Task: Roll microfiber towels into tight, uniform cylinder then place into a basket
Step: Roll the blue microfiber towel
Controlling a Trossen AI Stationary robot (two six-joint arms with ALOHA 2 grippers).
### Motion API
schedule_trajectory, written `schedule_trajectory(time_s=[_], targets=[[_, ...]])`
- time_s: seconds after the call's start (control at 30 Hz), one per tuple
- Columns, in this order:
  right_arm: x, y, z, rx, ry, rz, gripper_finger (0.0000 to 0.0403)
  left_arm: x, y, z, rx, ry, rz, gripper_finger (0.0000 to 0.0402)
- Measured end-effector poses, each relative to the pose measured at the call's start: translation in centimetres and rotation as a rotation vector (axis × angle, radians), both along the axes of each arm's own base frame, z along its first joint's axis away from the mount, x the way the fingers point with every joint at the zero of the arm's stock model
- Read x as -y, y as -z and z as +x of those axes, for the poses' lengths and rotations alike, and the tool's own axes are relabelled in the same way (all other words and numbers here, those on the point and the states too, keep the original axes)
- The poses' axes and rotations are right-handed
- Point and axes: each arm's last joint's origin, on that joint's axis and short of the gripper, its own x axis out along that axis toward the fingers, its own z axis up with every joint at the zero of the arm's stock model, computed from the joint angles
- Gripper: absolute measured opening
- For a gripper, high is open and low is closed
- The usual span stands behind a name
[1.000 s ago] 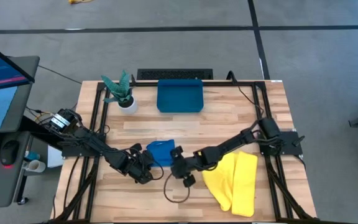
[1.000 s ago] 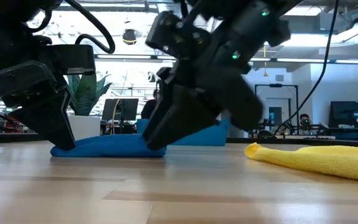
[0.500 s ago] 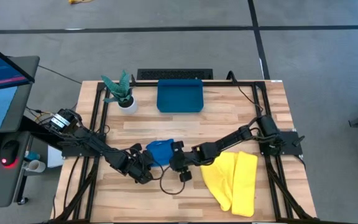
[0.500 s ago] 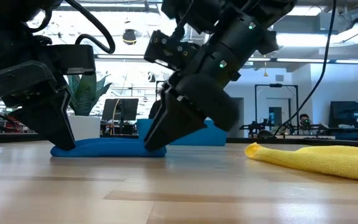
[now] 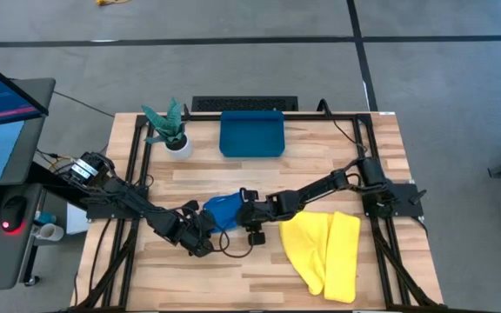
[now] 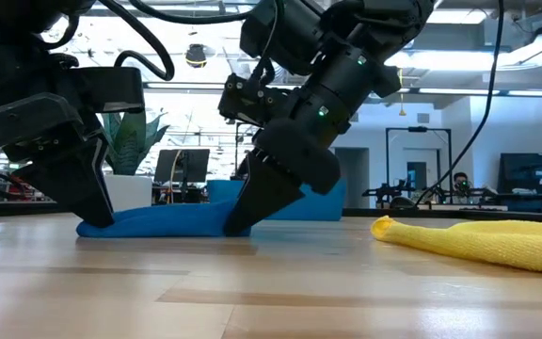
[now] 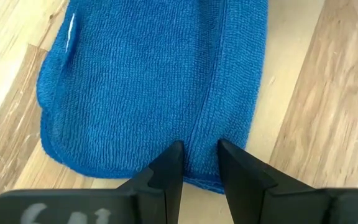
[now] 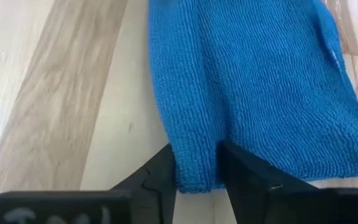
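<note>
Step in hand: we judge that we are at the start of rolling the blue towel; both grippers sit on its near hem, one at each corner.
Left gripper: at the blue towel's left near corner, fingers pinching the stitched hem between them.
Right gripper: at the right near corner, fingers straddling the hem edge with cloth between them. We cannot tell whether the grip is fully set.
Blue towel: near the middle of the table, slightly left, folded into a low flat pad, not a cylinder. In the low view it lies flat as a thin strip.
Yellow towel: on the near right of the table, loosely folded and untouched, well apart from the blue one.
Basket: at the far edge of the table, centre, with no towel in it.
Done so far: as we read it, nothing is finished; neither towel is rolled or placed.
Left to do: roll the blue towel tight, carry it to the basket, then repeat with the yellow one.
Materials: both towels are soft, fine-looped microfiber with sewn borders; the blue one carries a small white tag. The basket is smooth rigid plastic with low walls. The table is pale wood planks.
Bystander object: a plant pot stands left of the basket.
</note>
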Motion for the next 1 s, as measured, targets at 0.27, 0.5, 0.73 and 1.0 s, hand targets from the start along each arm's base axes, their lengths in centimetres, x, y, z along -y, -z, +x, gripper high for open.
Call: schedule_trajectory(time_s=[0.27, 0.5, 0.73, 1.0], targets=[[0.0, -0.1, -0.1, -0.002, -0.003, 0.0, 0.0147, 0.0, 0.0, 0.0, 0.0, 0.0, 0.0, 0.0091], [0.1, -3.0, -1.1, -0.073, -0.002, -0.005, 0.0185, 0.0, 0.0, 0.0, 0.0, 0.0, -0.001, 0.0091], [-1.0, -7.0, -2.4, -0.008, -0.034, 0.008, 0.0199, 0.0, 0.0, 0.0, -0.002, 0.001, -0.006, 0.0091], [-3.7, -4.4, -1.5, 0.039, -0.175, -0.047, 0.0201, 0.0, 0.0, 0.0, -0.003, -0.002, -0.01, 0.0091]])
